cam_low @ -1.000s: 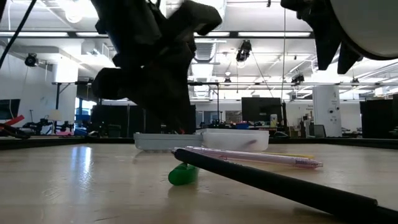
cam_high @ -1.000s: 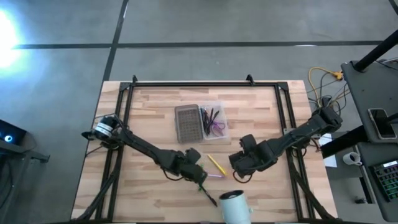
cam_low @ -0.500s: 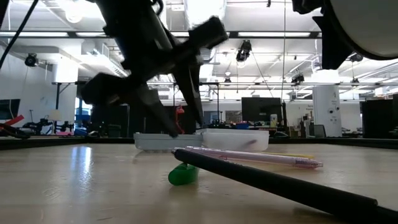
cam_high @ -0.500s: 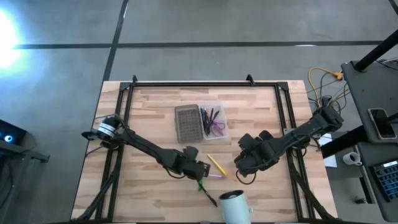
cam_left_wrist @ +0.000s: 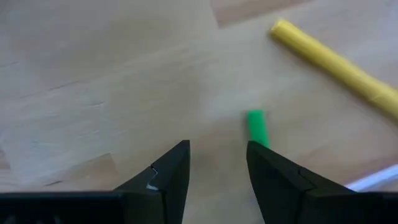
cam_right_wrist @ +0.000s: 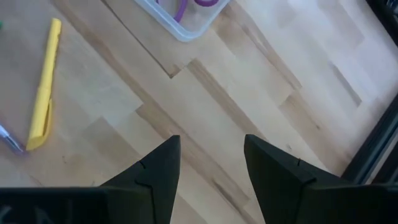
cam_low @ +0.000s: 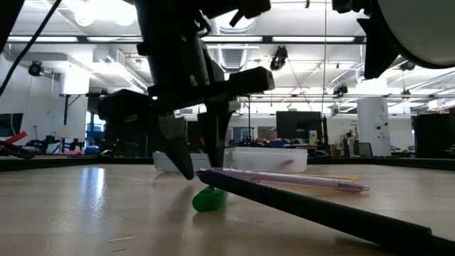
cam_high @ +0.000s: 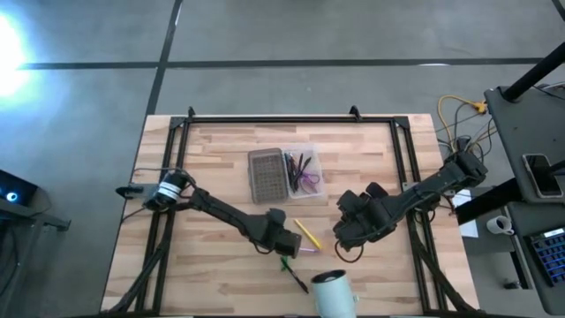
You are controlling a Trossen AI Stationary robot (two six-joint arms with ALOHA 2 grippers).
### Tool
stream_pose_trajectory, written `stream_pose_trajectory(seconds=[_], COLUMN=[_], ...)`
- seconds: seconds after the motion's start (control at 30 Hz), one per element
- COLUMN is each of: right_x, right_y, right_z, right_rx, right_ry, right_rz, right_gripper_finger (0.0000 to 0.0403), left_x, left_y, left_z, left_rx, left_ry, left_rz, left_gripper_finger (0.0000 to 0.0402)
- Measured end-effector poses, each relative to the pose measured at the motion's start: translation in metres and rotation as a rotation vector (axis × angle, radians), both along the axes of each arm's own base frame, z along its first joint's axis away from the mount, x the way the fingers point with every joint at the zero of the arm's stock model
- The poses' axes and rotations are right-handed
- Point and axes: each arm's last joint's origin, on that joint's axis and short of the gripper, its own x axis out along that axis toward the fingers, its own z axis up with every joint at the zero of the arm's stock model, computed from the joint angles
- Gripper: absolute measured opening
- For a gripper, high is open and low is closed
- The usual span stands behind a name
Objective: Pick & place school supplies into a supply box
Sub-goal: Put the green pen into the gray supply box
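My left gripper (cam_high: 282,246) (cam_left_wrist: 217,168) is open and points down at the table, its tips just above the wood (cam_low: 202,169). The green marker (cam_left_wrist: 255,126) (cam_high: 284,263) (cam_low: 208,199) lies flat with one end right beside one fingertip; I see no touch. The yellow marker (cam_high: 307,233) (cam_left_wrist: 329,62), the pink pen (cam_low: 298,179) and a black pen (cam_high: 297,279) (cam_low: 320,210) lie close by. The supply box (cam_high: 282,173) lies open farther back, with purple scissors (cam_right_wrist: 186,7) and dark pens inside. My right gripper (cam_high: 346,237) (cam_right_wrist: 211,168) hangs open, to the yellow marker's right.
A white cup (cam_high: 334,291) shows above the table's near edge, just right of the black pen, and fills the low view's upper right corner (cam_low: 419,28). Black frame rails (cam_high: 181,177) run along the table's left, right and far sides.
My left gripper has come closer to the green marker. It has tipped so that its fingers point down at the table, and come lower. The markers and pens have stayed where they were.
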Motion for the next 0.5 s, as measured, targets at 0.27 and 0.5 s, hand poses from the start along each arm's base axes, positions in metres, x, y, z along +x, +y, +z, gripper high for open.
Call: stream_pose_trajectory(seconds=[0.27, 0.5], right_x=[0.0014, 0.0028], right_y=[-0.004, -0.0072], right_z=[-0.0004, -0.0006], right_rx=[-0.02, -0.019], right_ry=[-0.015, -0.016], right_rz=[-0.027, -0.043], right_gripper_finger=[0.0171, 0.0171], left_x=[0.0071, 0.0063], left_y=[-0.0032, -0.002], left_z=[0.0, 0.0053], left_rx=[-0.053, -0.022], left_ry=[-0.064, -0.083], left_rz=[-0.028, -0.02], left_gripper_finger=[0.0143, 0.0143])
